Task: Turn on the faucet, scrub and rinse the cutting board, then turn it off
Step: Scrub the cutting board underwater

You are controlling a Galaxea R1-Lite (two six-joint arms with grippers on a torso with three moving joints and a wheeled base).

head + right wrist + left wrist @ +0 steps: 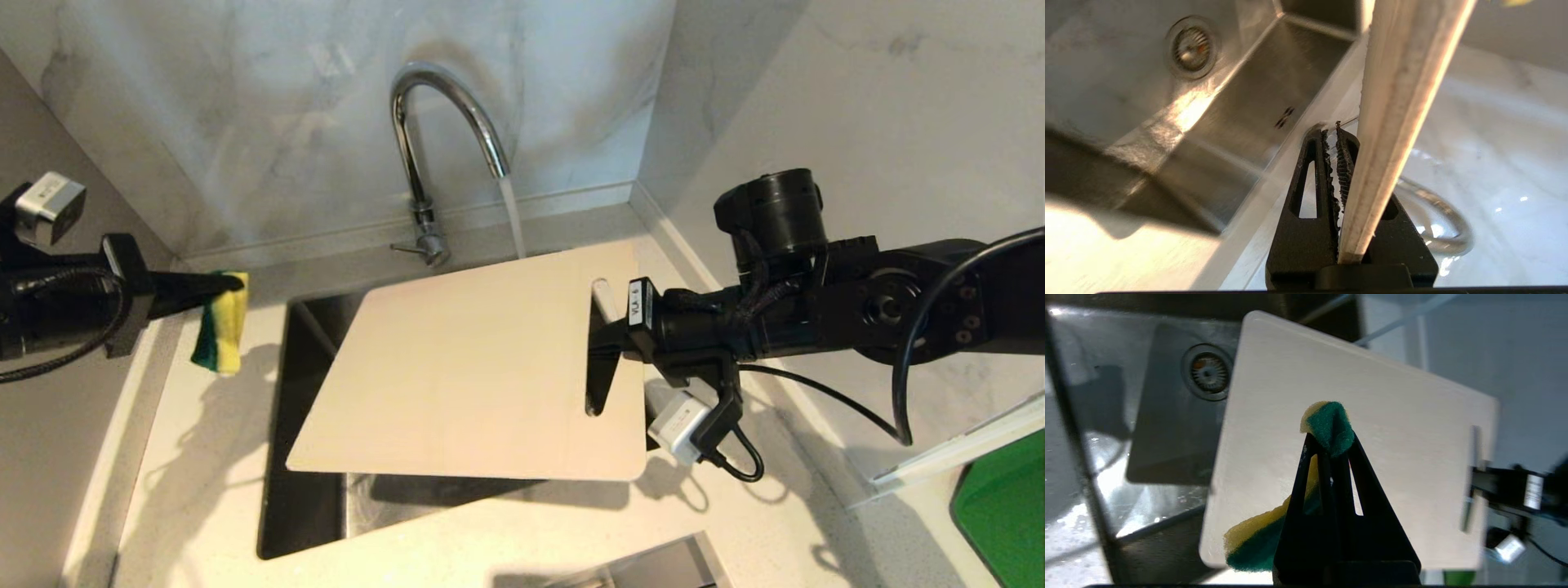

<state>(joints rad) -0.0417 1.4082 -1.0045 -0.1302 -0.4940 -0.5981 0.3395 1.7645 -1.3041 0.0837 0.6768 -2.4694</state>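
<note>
A chrome faucet (445, 139) at the back of a steel sink (282, 457) is running, its stream falling behind the far edge of the cutting board (465, 376). The beige board is held tilted above the basin by the right gripper (608, 331), whose fingers are closed on the edge strip beside the handle slot. The left gripper (224, 283) hovers over the white counter (196, 457) left of the sink, fingers pinched shut on a yellow-and-green sponge (220, 327) that hangs clear of the board. Whether the water touches the board is hard to tell.
</note>
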